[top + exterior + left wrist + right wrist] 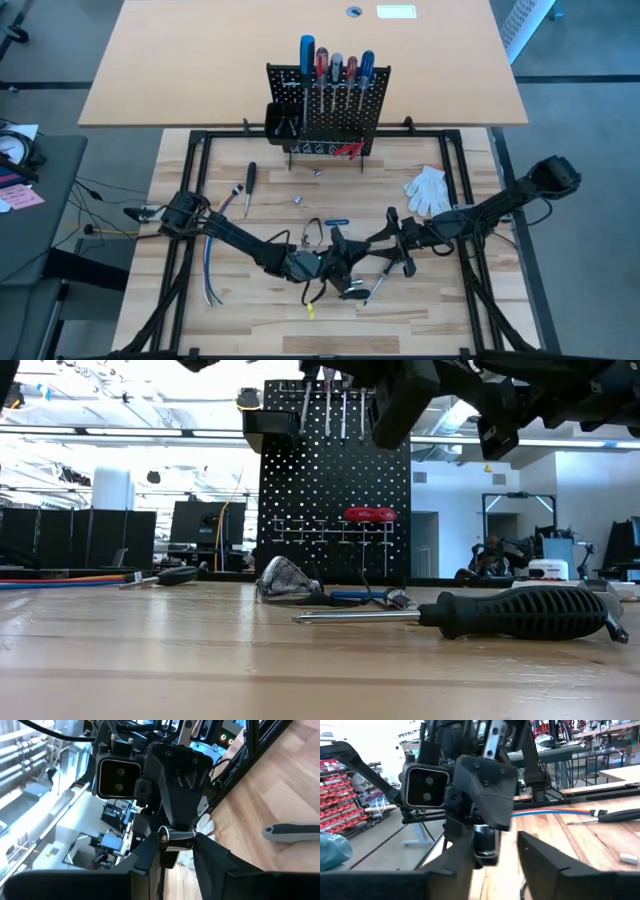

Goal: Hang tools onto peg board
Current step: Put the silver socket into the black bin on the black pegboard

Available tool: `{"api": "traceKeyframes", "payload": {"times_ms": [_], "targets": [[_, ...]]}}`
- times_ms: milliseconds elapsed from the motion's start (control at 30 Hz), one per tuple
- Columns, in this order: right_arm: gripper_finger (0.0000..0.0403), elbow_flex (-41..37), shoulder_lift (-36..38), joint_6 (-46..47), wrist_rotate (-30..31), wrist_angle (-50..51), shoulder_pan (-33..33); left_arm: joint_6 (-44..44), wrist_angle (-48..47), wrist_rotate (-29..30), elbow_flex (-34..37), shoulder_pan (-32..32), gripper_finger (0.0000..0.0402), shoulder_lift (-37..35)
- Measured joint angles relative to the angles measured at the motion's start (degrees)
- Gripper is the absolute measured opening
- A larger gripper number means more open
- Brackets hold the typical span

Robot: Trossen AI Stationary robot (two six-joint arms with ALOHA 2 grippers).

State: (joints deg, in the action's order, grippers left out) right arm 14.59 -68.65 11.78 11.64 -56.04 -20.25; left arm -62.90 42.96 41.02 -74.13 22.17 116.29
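met nose to nose in the lower middle of the high view: left gripper (322, 268) (352, 262) and right gripper, both above the wooden table (480, 300). between the left fingers (212, 857), a small silver bit (177, 839), pinched at a narrow gap. around the same bit in the right wrist view, the right fingers (540, 852) parted, one side clearly off it; whether the other touches, cannot tell.

close by, at lower centre of the high view, a black-handled screwdriver (378, 284) flat on the wood just under the right gripper; large at lower right of the low view (480, 614). safety glasses (310, 237) and a small blue tool (336, 222) just above the grippers. further up, two loose silver bits (298, 199), a second black screwdriver (250, 186) at centre left, a white glove (428, 190) at centre right, a bundle of cables (208, 270) at lower left.

at upper centre, the peg board (330, 105) upright at the table's far edge, well apart from the grippers; screwdrivers with blue and red handles (336, 62) along its top rail, red pliers (347, 150) partway up its face, a black bin (280, 122) on its left side.

behind it, a lighter tabletop (200, 60). beyond, in the low view, a bright workshop with dark monitors (90, 538) at centre left.
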Motion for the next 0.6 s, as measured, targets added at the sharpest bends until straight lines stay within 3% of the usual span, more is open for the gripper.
{"api": "traceKeyframes", "payload": {"times_ms": [167, 333, 467, 600], "targets": [[0.0233, 0.0, 1.6, -0.2, 0.7, 0.7, -0.2, 3.1, -3.0, 6.1, 0.0, 2.6, 0.0085, 0.0], [0.0243, 0.0, 6.0, 0.3, 4.4, 7.7, -0.2, 10.7, -9.8, 11.0, 0.0, 5.3, 0.0084, -0.2], [0.0237, -0.1, 9.8, 0.4, 5.6, 13.9, -0.2, 24.3, -25.9, 12.8, 0.3, 5.5, 0.0084, -5.4], [0.0231, -0.1, 12.1, 0.4, 5.7, 16.2, -0.4, 43.8, -46.0, 8.8, 0.7, 1.9, 0.0083, -15.5]]}}
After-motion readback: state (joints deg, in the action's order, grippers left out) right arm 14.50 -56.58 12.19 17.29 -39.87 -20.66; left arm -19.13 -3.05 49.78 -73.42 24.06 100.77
